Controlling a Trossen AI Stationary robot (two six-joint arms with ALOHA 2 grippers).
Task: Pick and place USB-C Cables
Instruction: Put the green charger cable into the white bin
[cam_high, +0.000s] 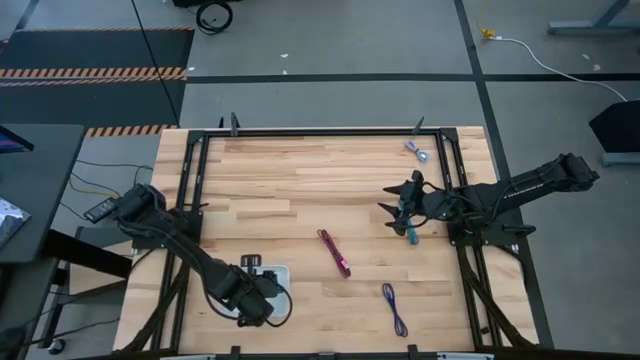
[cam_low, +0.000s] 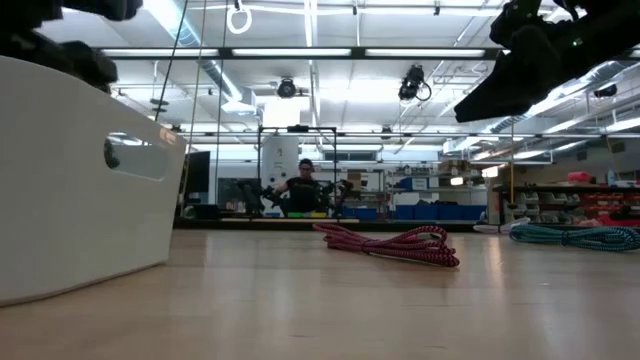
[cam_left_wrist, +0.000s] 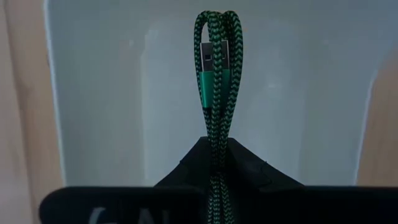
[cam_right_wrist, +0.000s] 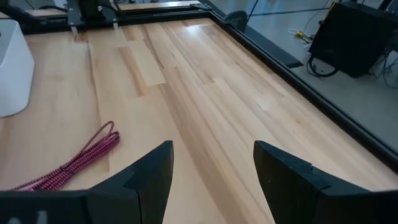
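My left gripper (cam_left_wrist: 217, 163) is over the white tray (cam_high: 278, 272) near the table's near edge, shut on the green cable (cam_left_wrist: 217, 68). The tray's white floor (cam_left_wrist: 124, 112) fills that wrist view behind the cable. My right gripper (cam_high: 403, 207) is open at the table's right, raised just beside the teal cable (cam_high: 411, 231), which lies flat on the wood. The dark red cable (cam_high: 335, 253) lies mid-table, the purple cable (cam_high: 395, 308) toward the near edge, and the silver-grey cable (cam_high: 418, 151) near the far edge. The low view shows the dark red cable (cam_low: 390, 243) and the teal cable (cam_low: 580, 236) on the table. My left gripper pinches the green cable bundle between its two fingers, partway along its length (cam_left_wrist: 217, 146), with the fingers lying along the bundle. It comes from above, pointing down into the tray. The looped end with its connector (cam_left_wrist: 208, 71) sticks out past the fingertips toward the tray floor.
A black frame (cam_high: 300, 135) runs around the table's edge. The tray's tall white wall (cam_low: 80, 170) stands close at the low view's left. Bare wood lies between the tray and the dark red cable (cam_right_wrist: 74, 162), and across the far half of the table.
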